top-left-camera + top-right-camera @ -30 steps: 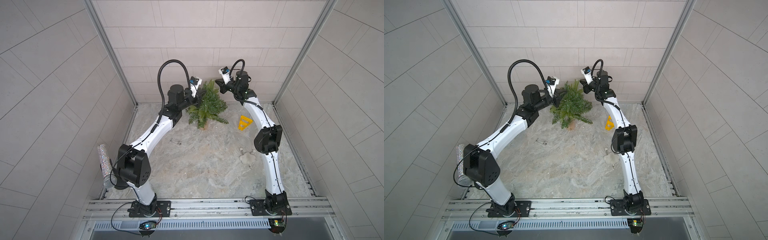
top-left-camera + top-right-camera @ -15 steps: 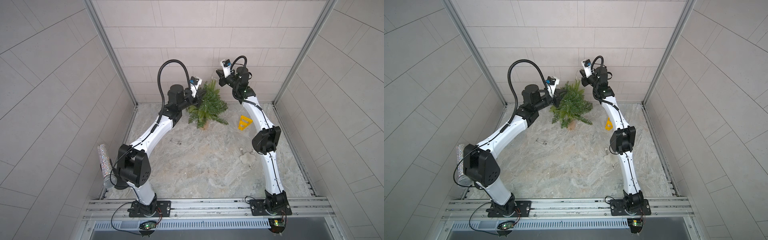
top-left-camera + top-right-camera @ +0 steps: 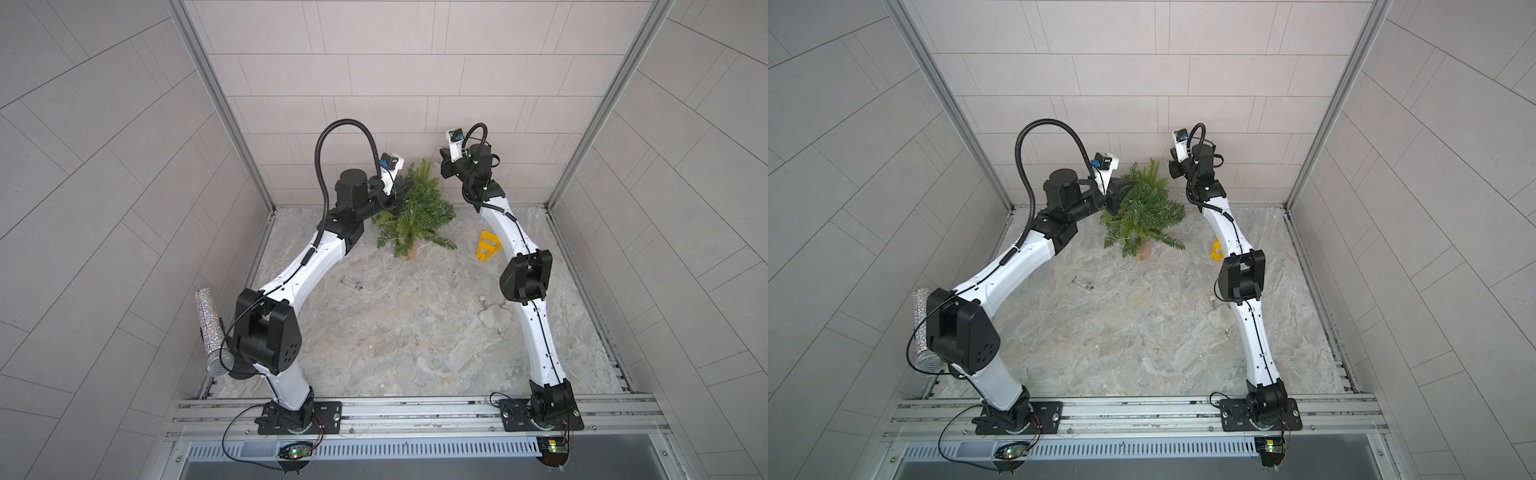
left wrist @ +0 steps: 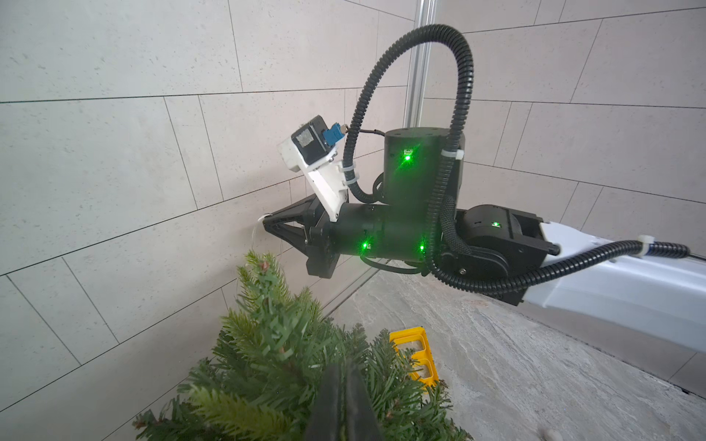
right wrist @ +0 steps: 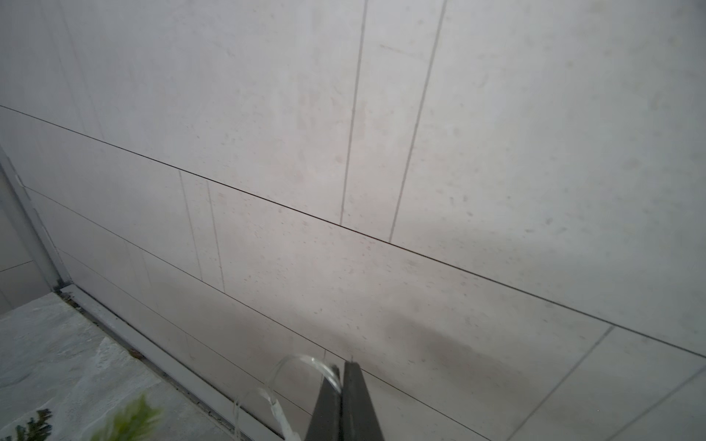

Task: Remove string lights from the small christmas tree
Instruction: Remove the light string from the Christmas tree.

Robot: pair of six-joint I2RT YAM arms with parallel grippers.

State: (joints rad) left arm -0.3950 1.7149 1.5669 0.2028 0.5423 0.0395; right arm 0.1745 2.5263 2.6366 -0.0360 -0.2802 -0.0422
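The small christmas tree point(image 3: 415, 212) point(image 3: 1142, 212) stands upright by the back wall on its tan base. My left gripper point(image 3: 401, 193) point(image 4: 344, 368) is shut, its tips buried in the needles on the tree's upper left side point(image 4: 275, 362). I cannot see whether a twig is pinched. My right gripper point(image 3: 442, 156) point(image 4: 267, 225) point(image 5: 344, 366) hangs above and to the right of the treetop, close to the back wall. It is shut on the string lights point(image 5: 301, 361), whose thin clear wire point(image 4: 261, 218) loops off its tip and drops toward the treetop.
A yellow triangular frame point(image 3: 487, 246) point(image 4: 414, 355) lies right of the tree, beside the right arm. A white fluffy toy point(image 3: 492, 318) sits further forward on the right. A small clear tube point(image 3: 352, 284) lies mid-floor. A glittery microphone point(image 3: 210, 328) leans at the left wall.
My right gripper has moved a little to the right, away from the treetop, with the wire in it. The left arm and the tree have stayed put.
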